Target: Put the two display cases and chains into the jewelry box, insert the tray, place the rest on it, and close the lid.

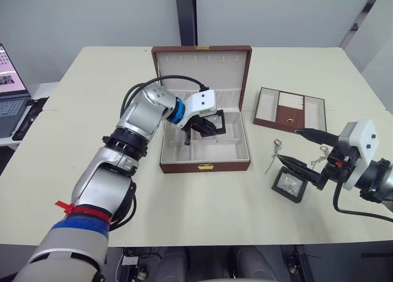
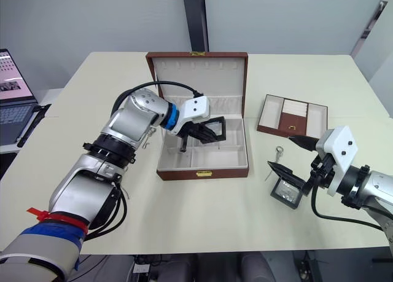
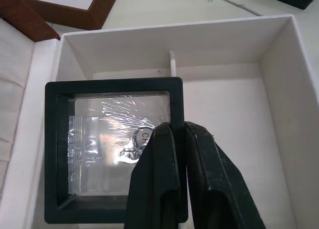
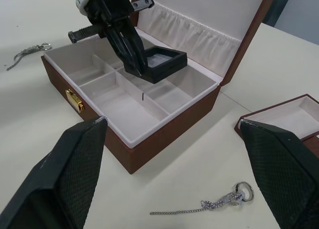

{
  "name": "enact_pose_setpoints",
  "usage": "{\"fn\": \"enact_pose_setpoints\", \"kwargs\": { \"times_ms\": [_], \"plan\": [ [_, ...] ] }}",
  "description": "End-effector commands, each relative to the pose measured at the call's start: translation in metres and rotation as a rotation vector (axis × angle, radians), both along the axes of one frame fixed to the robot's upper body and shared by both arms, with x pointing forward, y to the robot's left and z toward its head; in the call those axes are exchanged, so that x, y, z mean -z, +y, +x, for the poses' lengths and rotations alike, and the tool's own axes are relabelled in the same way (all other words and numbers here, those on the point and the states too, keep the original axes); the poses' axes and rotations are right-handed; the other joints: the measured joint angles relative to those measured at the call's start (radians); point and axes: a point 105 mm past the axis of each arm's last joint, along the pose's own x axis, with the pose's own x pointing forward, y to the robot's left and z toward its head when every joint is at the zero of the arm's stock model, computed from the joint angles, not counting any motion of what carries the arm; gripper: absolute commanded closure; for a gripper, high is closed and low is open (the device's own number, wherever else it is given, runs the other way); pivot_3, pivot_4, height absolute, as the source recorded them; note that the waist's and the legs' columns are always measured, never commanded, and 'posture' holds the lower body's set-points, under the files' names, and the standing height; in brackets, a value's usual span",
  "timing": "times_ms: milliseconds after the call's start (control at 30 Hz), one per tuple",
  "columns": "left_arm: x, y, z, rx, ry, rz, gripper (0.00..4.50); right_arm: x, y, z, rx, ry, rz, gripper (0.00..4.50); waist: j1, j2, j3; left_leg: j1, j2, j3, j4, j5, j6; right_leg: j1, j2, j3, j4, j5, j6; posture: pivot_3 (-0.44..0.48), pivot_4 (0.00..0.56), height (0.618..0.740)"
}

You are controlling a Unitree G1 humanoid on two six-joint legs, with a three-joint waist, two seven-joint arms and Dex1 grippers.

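The jewelry box [image 1: 204, 166] stands open mid-table, its lid [image 1: 201, 70] upright at the back. My left gripper [image 1: 206, 126] reaches into the box and is shut on the frame of one display case [image 3: 99, 139], held tilted over the back right compartment. The second display case [image 1: 290, 185] lies on the table right of the box, just below my open right gripper [image 1: 287, 145]. One chain [image 1: 271, 158] lies beside that case, another chain [image 1: 320, 154] is by the right gripper, and a third chain [image 4: 27, 52] lies left of the box. The tray [image 1: 288, 109] sits back right.
A laptop [image 1: 9, 91] sits on a side surface at the far left. The box's front compartments [image 4: 119, 107] hold nothing. A black cable [image 1: 166, 80] loops from my left arm in front of the lid.
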Motion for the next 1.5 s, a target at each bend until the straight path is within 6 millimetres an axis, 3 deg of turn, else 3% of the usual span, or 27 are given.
{"fn": "enact_pose_setpoints", "kwargs": {
  "times_ms": [33, 667, 1133, 1333, 1500],
  "plan": [
    [-0.008, 0.000, 0.006, 0.005, -0.063, 0.019, 4.48, -0.010, 0.001, -0.004, -0.002, -0.048, -0.004, 0.00, -0.001, 0.000, 0.000, 0.000, 0.000, 0.000, 0.000, 0.000, 0.000, 0.000, 0.000, 0.000, 0.000, 0.000, 0.000, 0.000, 0.150, 0.740],
    [0.010, 0.003, 0.010, -0.009, -0.036, 0.050, 4.48, -0.007, 0.002, -0.005, 0.001, -0.036, -0.004, 0.00, 0.000, 0.000, 0.000, 0.000, 0.000, 0.000, 0.000, 0.000, 0.000, 0.000, 0.000, 0.000, 0.000, 0.000, 0.000, 0.000, 0.150, 0.740],
    [-0.002, 0.000, 0.008, -0.005, -0.031, -0.008, 0.12, -0.006, -0.001, -0.002, -0.001, -0.033, -0.002, 0.00, 0.000, 0.000, 0.000, 0.000, 0.000, 0.000, 0.000, 0.000, 0.000, 0.000, 0.000, 0.000, 0.000, 0.000, 0.000, 0.000, 0.150, 0.740],
    [-0.023, 0.002, 0.004, 0.004, -0.020, -0.135, 0.05, -0.004, -0.011, 0.002, 0.004, -0.016, 0.004, 0.00, 0.000, 0.000, 0.000, 0.000, 0.000, 0.000, 0.000, 0.000, 0.000, 0.000, 0.000, 0.000, 0.000, 0.000, 0.000, 0.000, 0.150, 0.740],
    [-0.052, 0.021, -0.014, 0.017, 0.018, -0.333, 0.05, 0.008, -0.035, 0.011, 0.043, 0.031, 0.034, 0.00, -0.003, 0.000, 0.000, 0.001, 0.001, 0.000, 0.000, 0.000, -0.001, 0.000, 0.000, 0.000, 0.000, 0.000, 0.000, 0.000, 0.150, 0.740]
  ]
}}
